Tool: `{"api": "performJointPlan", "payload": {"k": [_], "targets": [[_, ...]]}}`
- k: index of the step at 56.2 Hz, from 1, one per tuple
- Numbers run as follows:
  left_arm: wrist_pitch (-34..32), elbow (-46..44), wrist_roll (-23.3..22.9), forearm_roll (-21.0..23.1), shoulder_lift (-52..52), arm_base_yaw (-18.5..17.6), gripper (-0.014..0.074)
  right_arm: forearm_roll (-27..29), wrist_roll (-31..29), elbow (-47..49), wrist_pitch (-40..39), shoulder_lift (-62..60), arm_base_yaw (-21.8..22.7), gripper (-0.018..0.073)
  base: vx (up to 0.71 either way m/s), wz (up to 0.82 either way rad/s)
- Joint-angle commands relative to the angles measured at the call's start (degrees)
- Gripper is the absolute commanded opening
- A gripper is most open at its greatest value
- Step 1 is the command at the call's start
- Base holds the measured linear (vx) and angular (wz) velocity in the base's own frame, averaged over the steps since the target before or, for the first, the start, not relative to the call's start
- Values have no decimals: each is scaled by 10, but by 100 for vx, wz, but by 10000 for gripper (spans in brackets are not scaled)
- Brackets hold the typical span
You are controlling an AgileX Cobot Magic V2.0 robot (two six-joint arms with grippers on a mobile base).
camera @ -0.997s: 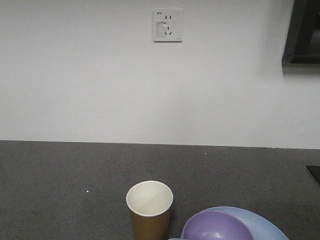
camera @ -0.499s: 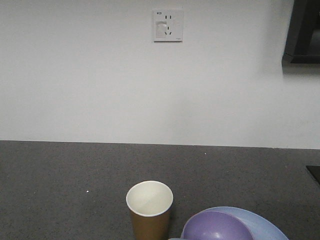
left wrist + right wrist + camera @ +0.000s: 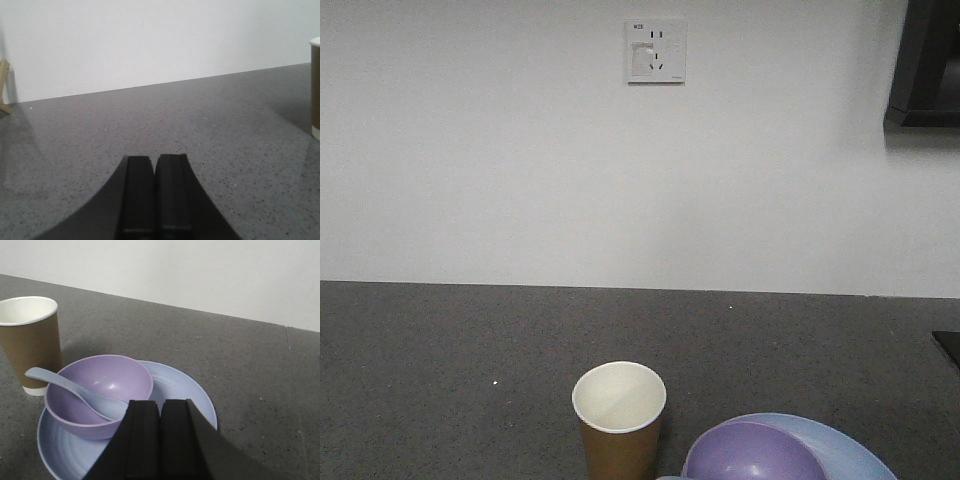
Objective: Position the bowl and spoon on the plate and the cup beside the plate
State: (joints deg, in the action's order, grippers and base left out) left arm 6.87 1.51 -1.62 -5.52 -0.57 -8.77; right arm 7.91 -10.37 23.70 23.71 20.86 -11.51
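The left claw (image 3: 156, 195) is seen in its wrist view with both fingers pressed together and nothing held between them, low over the bare dark speckled desk (image 3: 100, 130). At the right edge of that view, a strip of the cup (image 3: 315, 90) is visible, standing on the desk. In the front view, the cup (image 3: 619, 420) is shown upright, just left of the plate (image 3: 850, 450). In the right wrist view, the cup (image 3: 30, 342) is placed just beside the plate's (image 3: 185, 390) left rim; whether the two touch cannot be told. The bowl (image 3: 100, 395) is set on the left part of the plate. The spoon (image 3: 75, 392) is laid in the bowl, scoop inside, handle projecting over the left rim toward the cup. The right claw (image 3: 160, 440) is fully closed and empty, above the plate's near edge.
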Motion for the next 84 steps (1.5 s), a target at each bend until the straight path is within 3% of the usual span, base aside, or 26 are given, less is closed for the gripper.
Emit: {"api": "performJointPlan", "payload": {"k": [1,23,36,45,47,54,84], "targets": [[-44,-14,-1,6,-10,1,-3,-1,-3,18,-46,4,-1,-8,0,0],[-44,-14,-1,6,-10,1,-3,-19,13,-26,-81,-10,0,-8,0,0],[-44,-14,-1,6,-10,1,-3,-79,115,-189,-221,-99,12,-8,0,0],[-44,-14,-1,6,-10,1,-3,-96,202,-259,-243,-177,74,-8,0,0],[-44,-14,-1,6,-10,1,-3,-105,211,-257,-210,-200,80,-8,0,0],[-43,-14,-1,5,-9,1,-3,-128,213,-257,-199,-216,78,-8,0,0],[-41,-14,-1,5,-9,1,-3,-126,214,-257,-200,-218,79,-8,0,0]]}}
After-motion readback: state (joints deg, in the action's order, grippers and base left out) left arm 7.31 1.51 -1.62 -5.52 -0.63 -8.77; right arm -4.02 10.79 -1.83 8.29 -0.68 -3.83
